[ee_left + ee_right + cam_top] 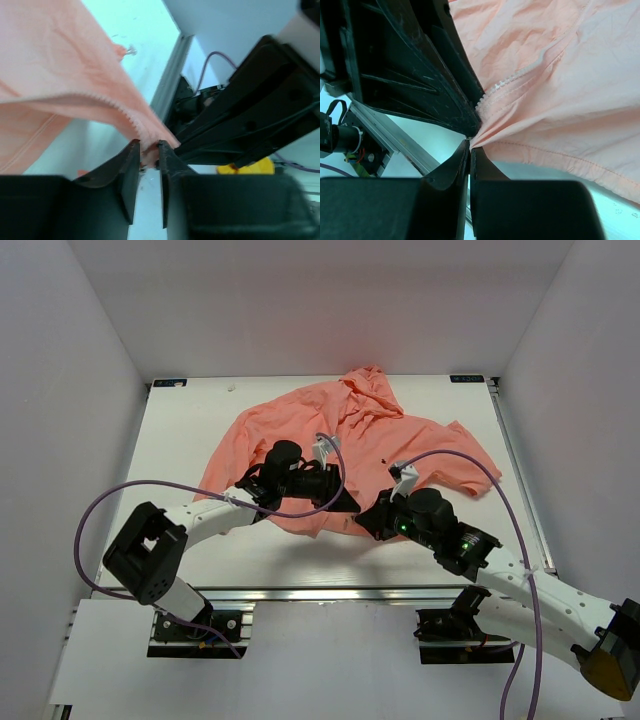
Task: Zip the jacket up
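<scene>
Closest to the arms, the two pincers meet at the near edge of the jacket point(330, 430), at 6 o'clock on the cloth. The left pincer point(338, 498) has its jaws nearly together, with a pink corner squeezed between them. The right pincer point(372, 522) is closed tight and pinches the cloth just beside it. In both wrist views a row of little zipper teeth point(117, 106) runs away from the pinched spot, toward 10 o'clock in the left view and 1 o'clock in the right view.

Farther back, the jacket lies wrinkly and spread out in the middle of the white table point(450, 540). Its hood point(368, 390) is at 12 o'clock.

I think the job has only just started. Both bottom ends look held, but no teeth look joined. I cannot see the zipper pull. Hooking the ends together and pulling up is what is left.
</scene>
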`<control>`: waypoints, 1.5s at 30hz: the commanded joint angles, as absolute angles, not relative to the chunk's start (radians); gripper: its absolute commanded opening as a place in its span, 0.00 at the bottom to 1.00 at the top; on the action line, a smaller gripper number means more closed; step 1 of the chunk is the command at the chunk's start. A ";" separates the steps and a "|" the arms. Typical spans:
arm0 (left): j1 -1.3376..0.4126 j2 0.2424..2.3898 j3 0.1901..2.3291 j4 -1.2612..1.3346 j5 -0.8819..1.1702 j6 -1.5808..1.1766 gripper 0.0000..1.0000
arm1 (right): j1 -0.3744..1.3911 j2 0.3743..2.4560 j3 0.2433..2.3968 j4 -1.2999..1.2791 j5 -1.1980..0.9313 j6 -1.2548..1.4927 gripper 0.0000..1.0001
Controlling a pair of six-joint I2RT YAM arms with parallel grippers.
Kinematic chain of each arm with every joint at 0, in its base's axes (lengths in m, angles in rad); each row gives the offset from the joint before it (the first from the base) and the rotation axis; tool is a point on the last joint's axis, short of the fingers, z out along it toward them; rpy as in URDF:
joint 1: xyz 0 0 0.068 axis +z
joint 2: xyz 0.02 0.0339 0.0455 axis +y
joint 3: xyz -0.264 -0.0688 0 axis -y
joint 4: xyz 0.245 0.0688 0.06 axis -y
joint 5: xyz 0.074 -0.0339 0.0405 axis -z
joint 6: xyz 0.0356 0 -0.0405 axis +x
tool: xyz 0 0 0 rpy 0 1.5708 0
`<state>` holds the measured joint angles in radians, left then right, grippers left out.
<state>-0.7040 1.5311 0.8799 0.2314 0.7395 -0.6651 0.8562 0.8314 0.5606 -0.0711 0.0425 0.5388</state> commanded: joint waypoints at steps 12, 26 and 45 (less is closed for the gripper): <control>-0.723 1.526 0.868 0.374 0.802 -0.747 0.00 | 0.853 0.821 0.623 -0.012 0.081 0.526 0.05; -0.723 1.500 0.818 0.494 0.793 -0.848 0.00 | 0.853 0.807 0.592 -0.035 0.129 0.563 0.28; -0.723 1.496 0.810 0.491 0.758 -0.857 0.00 | 0.853 0.781 0.557 -0.011 0.112 0.537 0.17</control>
<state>-0.7151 1.5410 0.8242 0.4801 0.7635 -0.8577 0.8566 0.8028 0.5594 -0.0578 0.1017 0.5465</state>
